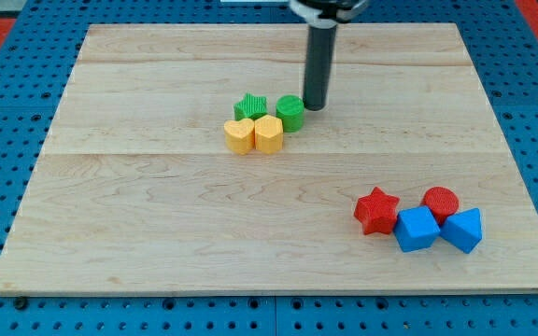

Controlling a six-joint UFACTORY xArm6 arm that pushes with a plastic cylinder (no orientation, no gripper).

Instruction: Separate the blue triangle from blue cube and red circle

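The blue triangle (464,230) lies at the view's lower right, touching the blue cube (416,229) on its left and the red circle (440,202) just above it. A red star (376,210) touches the cube's left side. My tip (314,105) is far from them, near the board's upper middle, just right of the green circle (290,112).
A green star (250,107), a yellow hexagon-like block (239,135) and a yellow heart-like block (268,134) cluster with the green circle left of my tip. The wooden board (157,215) ends close to the blue triangle at the right and bottom edges.
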